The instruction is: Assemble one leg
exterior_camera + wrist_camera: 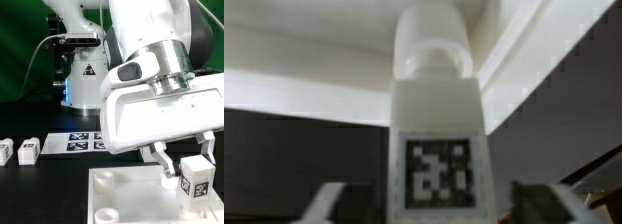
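A leg [194, 180], a stubby white block with a black-and-white tag, stands upright on the right part of the large white tray-like piece [125, 195]. My gripper [188, 168] is open, with one finger on each side of the leg. In the wrist view the leg [438, 120] runs away between the fingers with a gap on each side of it. Its tag faces the camera and its rounded far end meets the white tray-like piece [295, 60]. The gripper [441, 205] does not visibly touch the leg. Two more legs [5, 152] [28, 150] lie at the exterior view's left.
The marker board [85, 142] lies on the dark table behind the tray-like piece. A white robot base [85, 75] with cables stands at the back. The arm's large wrist body [160, 90] fills the upper right of the exterior view.
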`<state>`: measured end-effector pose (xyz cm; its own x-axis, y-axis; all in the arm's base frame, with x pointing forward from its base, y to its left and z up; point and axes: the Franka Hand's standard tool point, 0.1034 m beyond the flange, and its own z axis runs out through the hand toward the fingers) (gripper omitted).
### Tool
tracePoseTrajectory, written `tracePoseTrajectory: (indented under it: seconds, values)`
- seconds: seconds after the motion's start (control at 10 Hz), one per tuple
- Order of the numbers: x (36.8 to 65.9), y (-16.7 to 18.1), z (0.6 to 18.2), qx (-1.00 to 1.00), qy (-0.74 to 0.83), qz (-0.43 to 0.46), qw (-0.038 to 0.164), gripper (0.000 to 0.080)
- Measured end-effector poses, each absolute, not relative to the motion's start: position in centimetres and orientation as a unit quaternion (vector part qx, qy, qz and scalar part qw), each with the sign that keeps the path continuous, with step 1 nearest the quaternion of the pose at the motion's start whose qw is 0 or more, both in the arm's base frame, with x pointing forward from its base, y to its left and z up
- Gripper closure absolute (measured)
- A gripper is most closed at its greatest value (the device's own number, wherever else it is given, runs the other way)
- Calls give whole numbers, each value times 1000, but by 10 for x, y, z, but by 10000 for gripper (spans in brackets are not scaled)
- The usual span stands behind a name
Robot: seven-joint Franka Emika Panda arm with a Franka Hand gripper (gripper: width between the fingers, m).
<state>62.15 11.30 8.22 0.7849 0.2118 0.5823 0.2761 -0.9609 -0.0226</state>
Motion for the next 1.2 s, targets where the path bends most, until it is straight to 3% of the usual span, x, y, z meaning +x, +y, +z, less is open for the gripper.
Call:
tracePoseTrajectory:
  seconds: [0.1, 0.2, 0.3, 1.0, 1.2]
  values:
    - [621, 113, 82, -943, -129, -301, 53, 260]
    - [621, 113, 82, -943, -129, -301, 53, 260]
    - [621, 113, 81, -943, -129, -301, 53, 173]
    - [621, 112, 81, -944, -129, -297, 53, 150]
    - [625, 111, 96, -957, -131, -254, 56, 150]
